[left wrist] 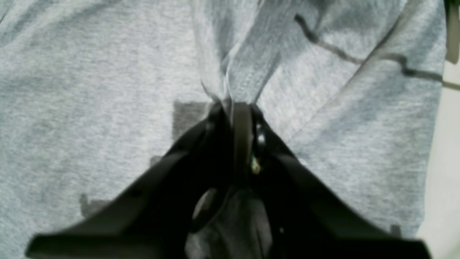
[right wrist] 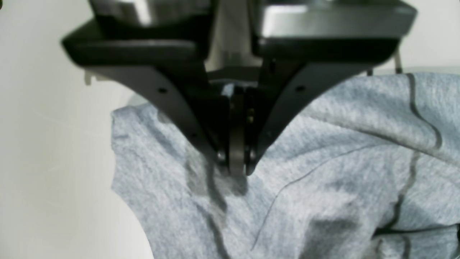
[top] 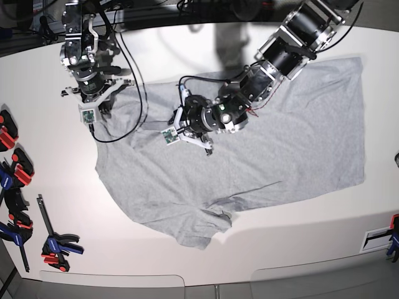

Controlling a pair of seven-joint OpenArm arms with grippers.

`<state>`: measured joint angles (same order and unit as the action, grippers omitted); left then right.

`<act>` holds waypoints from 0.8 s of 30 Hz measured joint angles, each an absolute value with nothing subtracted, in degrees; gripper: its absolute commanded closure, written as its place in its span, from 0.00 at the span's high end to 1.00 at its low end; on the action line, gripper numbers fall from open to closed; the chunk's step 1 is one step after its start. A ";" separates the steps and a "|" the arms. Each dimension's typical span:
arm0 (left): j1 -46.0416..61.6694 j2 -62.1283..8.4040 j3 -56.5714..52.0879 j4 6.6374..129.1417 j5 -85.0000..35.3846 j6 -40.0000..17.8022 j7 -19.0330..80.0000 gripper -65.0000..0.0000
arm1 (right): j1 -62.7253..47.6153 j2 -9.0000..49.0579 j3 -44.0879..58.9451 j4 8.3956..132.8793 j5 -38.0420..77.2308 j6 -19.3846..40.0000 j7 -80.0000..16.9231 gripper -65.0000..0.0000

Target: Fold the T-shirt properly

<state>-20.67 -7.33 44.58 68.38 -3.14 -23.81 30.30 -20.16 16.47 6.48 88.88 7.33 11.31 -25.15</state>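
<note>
The large light heather-grey cotton T-shirt (top: 249,156) lies spread on the white table (top: 312,249), its long axis running left to right in the base view, hem at that view's right and sleeves and collar toward its left. The 2 claws sit close together at the collar end. The black left gripper (left wrist: 237,108) is clenched on a raised pinch of grey cloth near the neckline, the fabric pulled up in a ridge between its jaws. The black right gripper (right wrist: 235,169) is clamped shut on the edge of the upper sleeve, by the table's far-left corner in the base view. Most of the shirt's body lies away from both claws, toward the hem, so any fold probably has to carry this end across along that axis.
</note>
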 measured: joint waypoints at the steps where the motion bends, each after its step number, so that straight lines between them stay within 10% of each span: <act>1: -20.67 -7.35 44.58 68.38 -3.11 -23.81 30.30 0.14 | -20.16 16.47 6.48 88.88 7.33 11.31 -25.15 0.00; 24: -20.53 -7.46 44.58 71.55 -1.67 -18.81 31.35 0.24 | -20.16 16.49 6.48 88.88 7.33 11.33 -25.15 0.00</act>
<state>-20.53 -7.46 44.58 71.55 -1.67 -18.81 31.35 -20.16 16.49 6.48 88.88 7.33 11.33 -25.15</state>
